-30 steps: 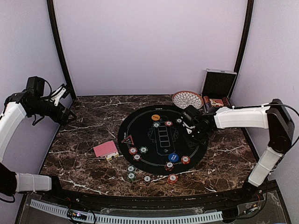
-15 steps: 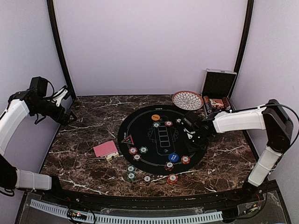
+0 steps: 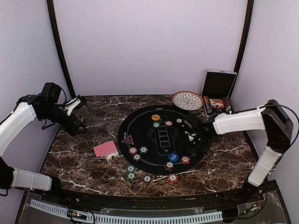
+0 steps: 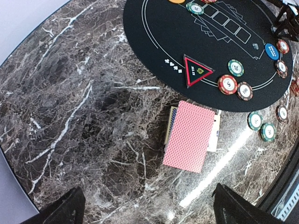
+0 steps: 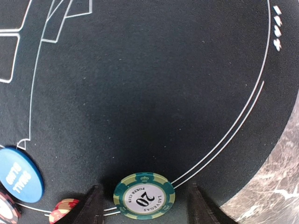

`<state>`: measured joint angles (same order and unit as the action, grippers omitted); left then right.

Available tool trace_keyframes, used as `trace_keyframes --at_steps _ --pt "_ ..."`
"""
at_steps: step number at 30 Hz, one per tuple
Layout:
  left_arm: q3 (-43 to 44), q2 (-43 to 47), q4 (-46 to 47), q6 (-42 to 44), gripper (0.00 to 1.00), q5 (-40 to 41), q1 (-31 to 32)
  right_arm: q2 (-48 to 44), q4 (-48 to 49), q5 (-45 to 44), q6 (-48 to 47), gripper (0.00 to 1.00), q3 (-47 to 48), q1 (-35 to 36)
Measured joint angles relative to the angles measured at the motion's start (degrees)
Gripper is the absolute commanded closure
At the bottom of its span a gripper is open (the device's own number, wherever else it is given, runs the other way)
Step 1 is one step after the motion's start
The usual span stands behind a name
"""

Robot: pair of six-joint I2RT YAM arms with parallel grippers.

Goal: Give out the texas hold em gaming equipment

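Where the right gripper [image 5: 145, 207] hangs low over the round black felt mat [image 5: 154, 84], its fingers stand apart on either side of a green-and-white poker chip marked 20 [image 5: 144, 196] — flat on the mat's white border line, touched by neither. A red chip [image 5: 63, 208] and the blue small-blind disc [image 5: 18, 175] lie just beside; bare felt opens ahead, the mat's rim and brown marble table [image 5: 275, 191] near. The left gripper [image 4: 149, 212], spread wide, hovers above marble by the pink-red-backed card deck [image 4: 189, 135].

Pink-backed card deck [image 4: 189, 136] face-down beside mat [image 4: 187, 32]; poker chips [image 4: 228, 84] flat, scattered; blue button [image 4: 272, 51] on mat.
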<state>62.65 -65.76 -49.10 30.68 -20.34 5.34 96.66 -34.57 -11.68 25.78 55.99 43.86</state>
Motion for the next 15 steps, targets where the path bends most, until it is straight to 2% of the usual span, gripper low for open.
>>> trace_keyframes --at_steps 4,11,15 --pt "-1.81 -1.38 0.22 -0.02 0.01 0.81 2.84 0.00 -1.31 -0.70 0.26 0.30 1.62 -0.02" --pt "-4.48 -6.40 1.09 0.00 0.01 1.33 11.06 -1.42 -2.80 -1.88 1.16 0.12 7.41 -0.07" --pt "-6.78 -9.68 2.64 -0.02 0.01 2.21 15.54 -3.78 -3.02 -1.68 2.03 0.06 9.66 -0.07"
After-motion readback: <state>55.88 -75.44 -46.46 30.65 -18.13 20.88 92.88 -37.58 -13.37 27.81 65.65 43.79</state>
